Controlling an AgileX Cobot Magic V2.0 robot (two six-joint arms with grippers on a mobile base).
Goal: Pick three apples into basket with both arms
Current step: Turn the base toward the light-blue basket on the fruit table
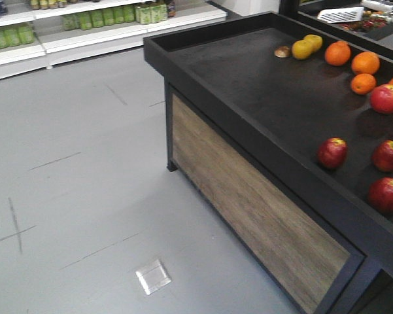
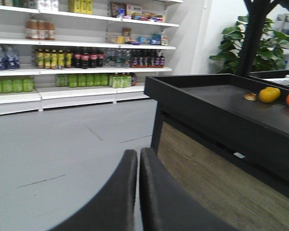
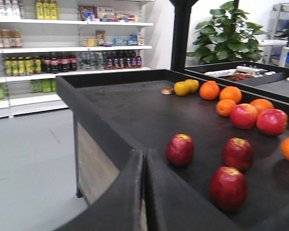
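No readable text, labels on shelf bottles [image 2: 86,58] too small, blurred

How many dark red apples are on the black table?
3. In the right wrist view: left apple by the front edge of the table, middle apple to its right, near apple closest to the camera. More could lie out of frame.
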